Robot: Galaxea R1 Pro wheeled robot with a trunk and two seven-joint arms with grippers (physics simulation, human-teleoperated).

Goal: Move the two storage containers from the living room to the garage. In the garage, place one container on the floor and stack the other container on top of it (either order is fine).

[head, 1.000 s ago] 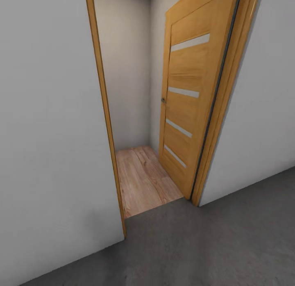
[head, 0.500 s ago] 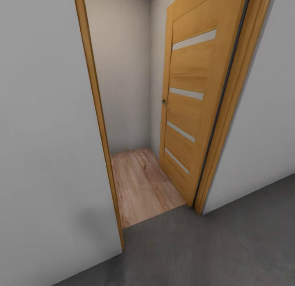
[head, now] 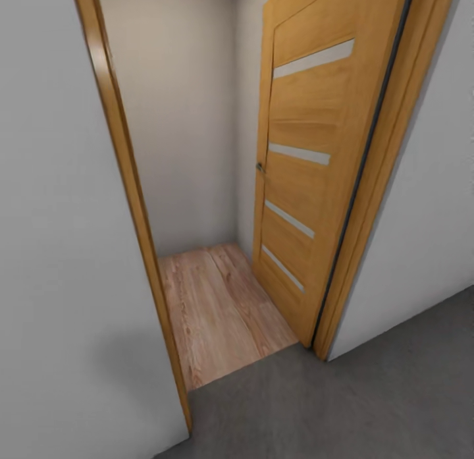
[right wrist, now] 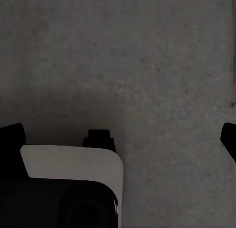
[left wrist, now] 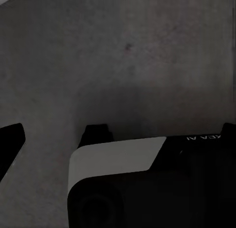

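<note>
- The robot stands on the garage's dark grey concrete floor (head: pixel 368 406), facing an open wooden door (head: pixel 309 162) and a strip of light wood-plank floor (head: pixel 217 307) beyond the doorway.
- Left gripper (left wrist: pixel 118 132) and right gripper (right wrist: pixel 123 134) both hang over bare concrete, fingers spread wide apart with nothing between them.
- Neither storage container is visible; judging by this, the robot is in transit toward the living room to fetch one.
- Next move: drive squarely through the gap, clearing the left door frame (head: pixel 125 202).

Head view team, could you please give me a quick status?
Both grippers open, empty. Wooden door open; wood-plank floor beyond. Concrete floor underfoot.
</note>
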